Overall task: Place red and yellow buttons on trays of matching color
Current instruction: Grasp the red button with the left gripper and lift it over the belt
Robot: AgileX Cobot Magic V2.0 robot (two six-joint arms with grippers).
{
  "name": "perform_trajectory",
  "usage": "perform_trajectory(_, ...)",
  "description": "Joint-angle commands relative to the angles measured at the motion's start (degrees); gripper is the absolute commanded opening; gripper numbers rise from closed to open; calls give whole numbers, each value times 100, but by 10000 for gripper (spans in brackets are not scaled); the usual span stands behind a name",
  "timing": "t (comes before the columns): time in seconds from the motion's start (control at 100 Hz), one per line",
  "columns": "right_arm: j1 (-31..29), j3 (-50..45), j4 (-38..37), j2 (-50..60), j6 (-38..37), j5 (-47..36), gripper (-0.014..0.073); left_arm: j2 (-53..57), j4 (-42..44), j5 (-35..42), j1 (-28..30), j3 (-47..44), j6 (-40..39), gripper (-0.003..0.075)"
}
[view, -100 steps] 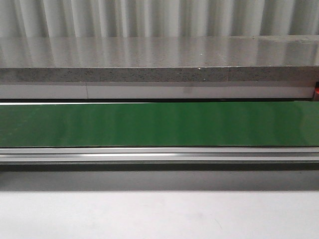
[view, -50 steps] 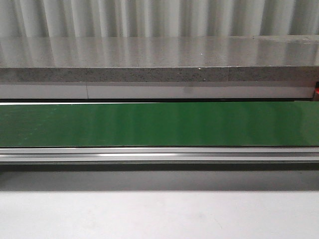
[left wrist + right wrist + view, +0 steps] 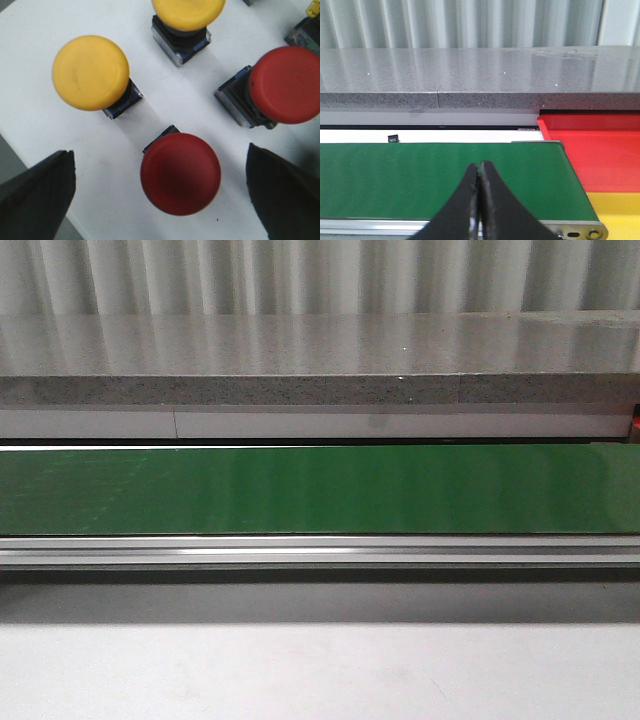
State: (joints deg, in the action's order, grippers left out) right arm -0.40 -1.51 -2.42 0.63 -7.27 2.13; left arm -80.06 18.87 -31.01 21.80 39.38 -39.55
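Front view: green conveyor belt [image 3: 320,490] runs full width, nothing riding on it; aluminium rail [image 3: 320,552] along its near edge, grey speckled stone ledge [image 3: 320,390] behind it, white table [image 3: 320,670] in front. No arm or button seen from here. Left wrist view: left gripper [image 3: 160,195] hangs over a white surface [image 3: 30,60], its two dark fingers [image 3: 37,200] spread wide, one on either side of a red button [image 3: 180,173]; neither finger touches it. Taking that red button as landmark: a yellow button [image 3: 91,71] stands near it on one side, a second red button [image 3: 286,84] near it on the other, and a second yellow button [image 3: 188,12] beyond it, cut by the frame edge. All four stand upright on dark square bases, caps up, apart from each other. Right wrist view: right gripper [image 3: 480,200] has its fingertips pressed together with nothing between them, held level, pointing toward the belt. Past the belt's end lie a red tray [image 3: 600,150] and, adjoining it, a yellow tray [image 3: 617,212]; no button visible on either.
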Motion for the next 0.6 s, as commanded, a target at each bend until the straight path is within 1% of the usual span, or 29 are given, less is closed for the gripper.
perform_trajectory(0.0, -2, -14, -68, 80, 8, -461, -66, 2, 35, 257, 13, 163, -14, 659)
perform_trajectory(0.13, -2, -14, -68, 80, 8, -461, -66, -174, 26, 294, 13, 163, -14, 647)
perform_trajectory(0.18, -2, -14, -68, 80, 8, -461, -66, -199, 14, 294, 13, 163, -14, 619)
perform_trajectory(0.25, -2, -14, -68, 80, 8, -461, -66, -208, 14, 294, 13, 163, -14, 547)
perform_trajectory(0.32, -2, -14, -68, 80, 8, -461, -66, -208, 14, 283, 13, 163, -14, 439)
perform_trajectory(0.37, -2, -14, -68, 80, 8, -461, -66, -208, 24, 275, 13, 163, -14, 334)
perform_trajectory(0.39, -2, -14, -68, 80, 8, -461, -66, -208, 34, 261, 13, 163, -14, 307)
perform_trajectory(0.44, -2, -14, -68, 80, 8, -461, -66, -195, 34, 249, 13, 163, 12, 193)
perform_trajectory(0.46, -2, -14, -68, 80, 8, -461, -66, -196, 34, 235, 13, 163, 21, 165)
perform_trajectory(0.51, -2, -14, -68, 80, 8, -461, -66, -159, 34, 167, 1, 163, 21, 55)
perform_trajectory(0.53, -2, -14, -68, 80, 8, -461, -66, -122, 34, 140, 1, 163, 32, 29)
perform_trajectory(0.54, -2, -14, -68, 80, 8, -461, -66, -113, 34, 124, 1, 163, 33, 3)
perform_trajectory(0.56, -2, -14, -68, 80, 8, -461, -66, -76, 34, 100, 1, 163, 33, -19)
perform_trajectory(0.59, -2, -14, -68, 80, 8, -461, -66, -13, 34, 42, 1, 163, 55, -17)
